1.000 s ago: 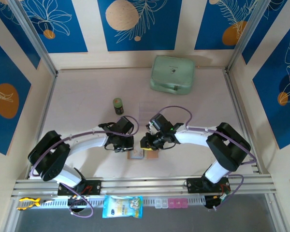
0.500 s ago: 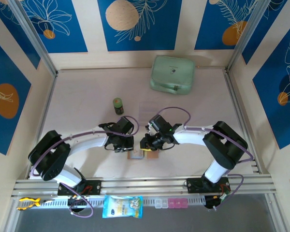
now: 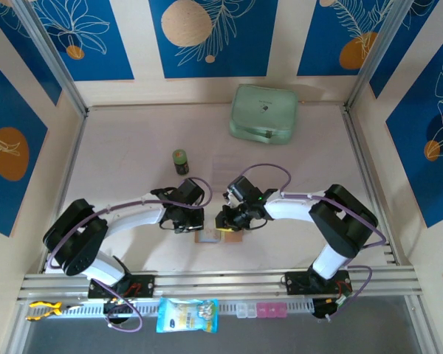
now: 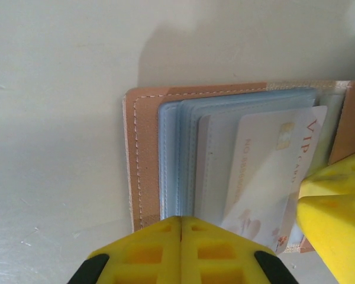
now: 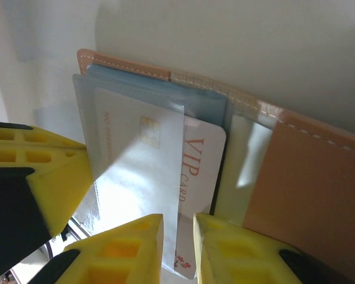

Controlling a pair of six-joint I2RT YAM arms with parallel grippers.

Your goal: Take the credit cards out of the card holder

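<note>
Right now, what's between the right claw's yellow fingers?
A white card, partly out of a clear sleeve in the tan wallet, reaches into that gap; the right wrist view shows it.

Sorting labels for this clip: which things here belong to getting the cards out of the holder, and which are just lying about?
Job in hand: card holder, white VIP card, clear sleeves.
Lying about: mint-green case, small green container, snack packet, pink and clear boxes.
</note>
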